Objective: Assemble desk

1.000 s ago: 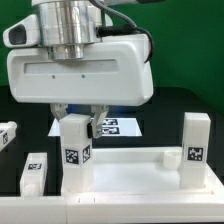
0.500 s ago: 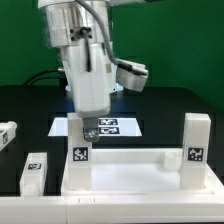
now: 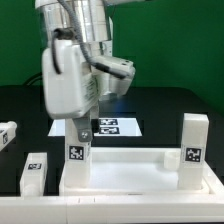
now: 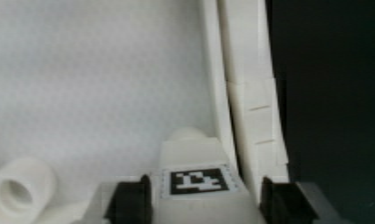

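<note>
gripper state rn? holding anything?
Gripper: closed on the upright desk leg at a corner of the tabletop, with the fingers on either side of it.

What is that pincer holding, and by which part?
The pincer grips one white leg by its upper end, a finger on either side. The leg stands upright at a corner of the tabletop.

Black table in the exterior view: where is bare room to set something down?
Bare black table lies between the marker board and the ungripped upright leg. The tabletop's middle is free too. Crowded: the exterior view's left, where the gripper grips a leg beside two loose legs.
</note>
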`<state>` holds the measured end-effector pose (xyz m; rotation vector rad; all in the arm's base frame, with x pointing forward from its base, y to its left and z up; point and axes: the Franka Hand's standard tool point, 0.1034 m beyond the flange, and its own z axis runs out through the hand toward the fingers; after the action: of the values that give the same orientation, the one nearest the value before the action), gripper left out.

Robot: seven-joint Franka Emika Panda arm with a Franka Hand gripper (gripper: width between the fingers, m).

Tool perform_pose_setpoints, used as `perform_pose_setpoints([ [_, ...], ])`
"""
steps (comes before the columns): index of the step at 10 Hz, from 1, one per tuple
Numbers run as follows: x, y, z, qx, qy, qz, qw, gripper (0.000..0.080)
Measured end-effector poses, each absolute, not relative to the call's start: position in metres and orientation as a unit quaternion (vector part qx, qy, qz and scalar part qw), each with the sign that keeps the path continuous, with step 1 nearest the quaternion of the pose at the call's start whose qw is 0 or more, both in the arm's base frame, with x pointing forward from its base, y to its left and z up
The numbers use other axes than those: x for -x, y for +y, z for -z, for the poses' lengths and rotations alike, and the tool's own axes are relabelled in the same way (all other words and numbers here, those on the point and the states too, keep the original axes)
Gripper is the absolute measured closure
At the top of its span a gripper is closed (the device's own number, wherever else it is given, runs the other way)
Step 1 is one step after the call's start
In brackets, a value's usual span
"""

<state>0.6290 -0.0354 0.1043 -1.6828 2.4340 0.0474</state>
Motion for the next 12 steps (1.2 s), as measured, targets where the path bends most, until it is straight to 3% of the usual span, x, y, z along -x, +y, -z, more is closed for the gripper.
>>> perform_pose_setpoints([
  [4, -0.629, -0.035, -0.102, 0.465, 0.880, -0.017, 0.096, 0.0506],
  [5, -0.629, -0.035, -0.102, 0.469, 0.878, -0.017, 0.096, 0.0422],
  [6, -0.629, -0.034, -0.102, 0.470, 0.877, -0.017, 0.096, 0.0284],
  [7, -0.631, -0.029, -0.110, 0.485, 0.868, -0.017, 0.101, 0.0284],
  [8, -0.632, -0.019, -0.125, 0.512, 0.852, -0.023, 0.105, 0.0179],
  [9, -0.631, -0.010, -0.137, 0.545, 0.832, -0.034, 0.096, 0.0159],
  [12, -0.632, -0.010, -0.132, 0.540, 0.835, -0.032, 0.099, 0.0151],
])
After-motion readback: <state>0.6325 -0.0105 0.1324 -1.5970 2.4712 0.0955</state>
